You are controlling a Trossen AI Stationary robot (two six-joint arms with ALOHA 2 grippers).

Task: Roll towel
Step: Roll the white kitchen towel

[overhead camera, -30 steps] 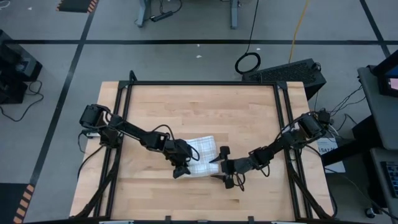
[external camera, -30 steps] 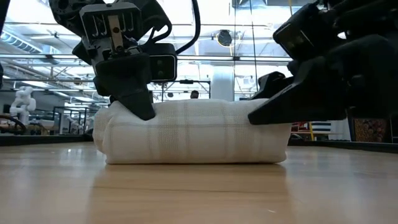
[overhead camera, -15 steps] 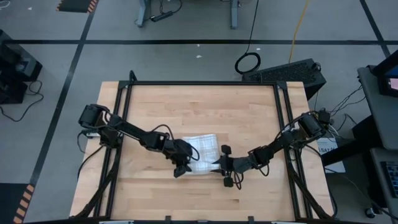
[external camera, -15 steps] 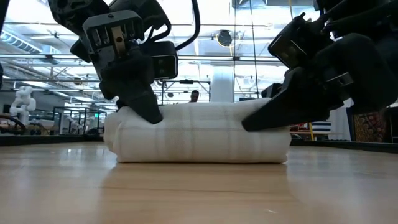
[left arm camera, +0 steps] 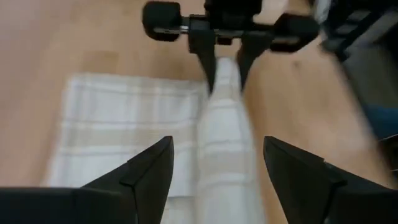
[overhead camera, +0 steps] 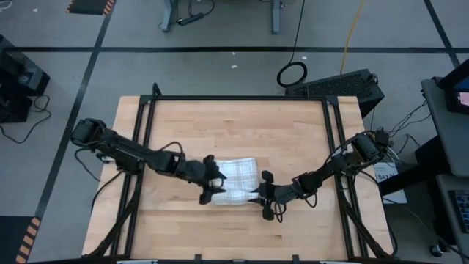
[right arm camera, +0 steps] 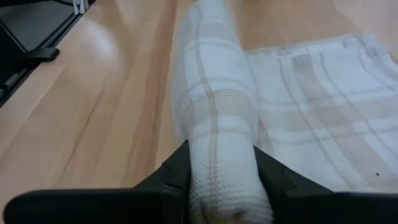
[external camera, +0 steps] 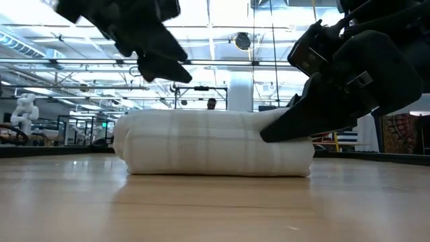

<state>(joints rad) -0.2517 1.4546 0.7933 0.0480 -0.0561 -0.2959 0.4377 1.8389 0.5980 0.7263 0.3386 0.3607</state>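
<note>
The white plaid towel [overhead camera: 236,174] lies on the wooden table [overhead camera: 242,125]. Its near part is wound into a roll [external camera: 215,144] that rests on the table, and the flat remainder [right arm camera: 323,106] is spread toward the far edge. My right gripper [right arm camera: 221,186] is shut on the roll's right end. My left gripper [left arm camera: 217,146] is open, its fingers on either side of the roll's left end and lifted above it [external camera: 164,64], touching nothing. My right gripper pinches the roll's right end [right arm camera: 217,155] between its two fingers, one on each side of the roll. The fingers come from the table's right, slanting down, and lie along the roll. The roll rests on the table [external camera: 289,151].
Black frame rails [overhead camera: 146,147] run along the table's left and right sides. Bare wood lies beyond the towel toward the far edge [overhead camera: 242,117] and in front of the roll [external camera: 215,208].
My left gripper has opened, let go of the roll's left end, risen clear of it and turned about. My right gripper has shut on the roll's right end and rolled a little. The roll stays on the table.
</note>
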